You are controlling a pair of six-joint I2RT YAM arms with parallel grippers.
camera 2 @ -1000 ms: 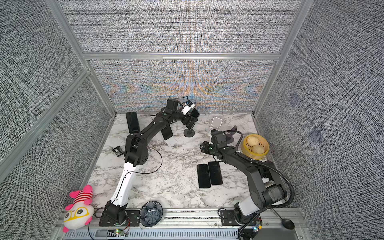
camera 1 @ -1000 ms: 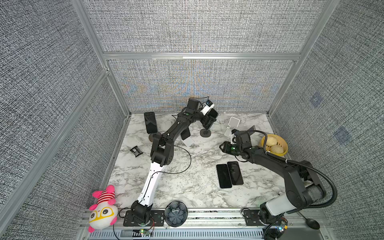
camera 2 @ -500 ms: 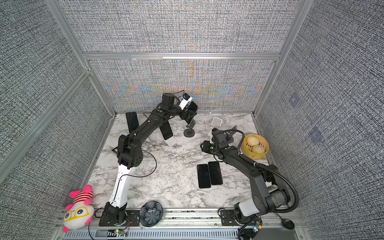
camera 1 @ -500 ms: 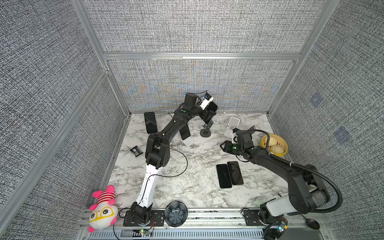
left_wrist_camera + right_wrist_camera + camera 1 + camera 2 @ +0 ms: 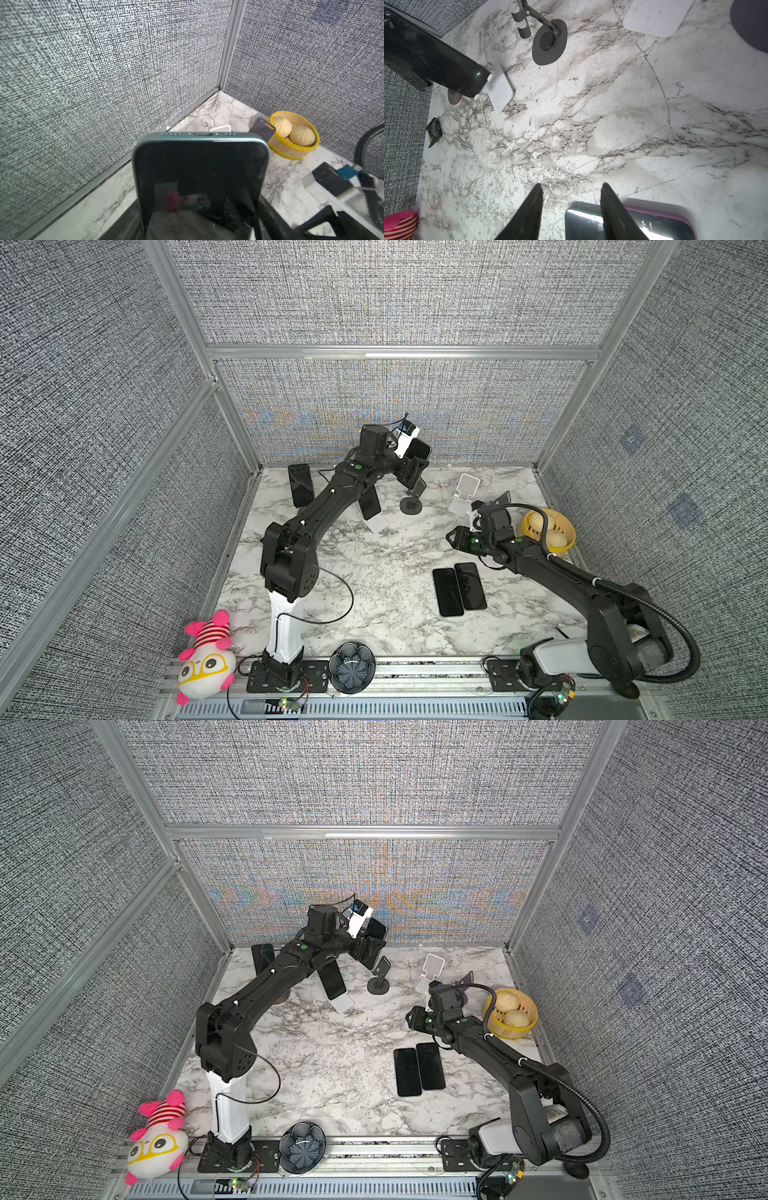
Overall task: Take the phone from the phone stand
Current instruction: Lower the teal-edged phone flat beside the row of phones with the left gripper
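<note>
A dark phone (image 5: pixel 199 176) with a teal edge stands upright between the jaws of my left gripper (image 5: pixel 197 220), which is shut on its lower part. In both top views this phone (image 5: pixel 420 449) hangs in the air near the back wall, just above the phone stand (image 5: pixel 411 502). The stand is dark grey with a round base (image 5: pixel 549 42), and its cradle is bare. My left gripper (image 5: pixel 370 950) sits above and a little left of it. My right gripper (image 5: pixel 572 185) hovers open over the marble, holding nothing.
Two phones (image 5: pixel 458 588) lie flat side by side under my right gripper (image 5: pixel 454 537). Another phone leans on a white stand (image 5: pixel 376 522), and one more phone (image 5: pixel 300 485) stands at the back left. Back right hold a white stand (image 5: pixel 465 491) and a yellow basket (image 5: pixel 568 545) of buns. A plush toy (image 5: pixel 205 659) and a dark bowl (image 5: pixel 352 666) sit at the front.
My left gripper has risen up and back from the phone stand with the phone in it, leaving the cradle bare. The right arm has barely moved.
</note>
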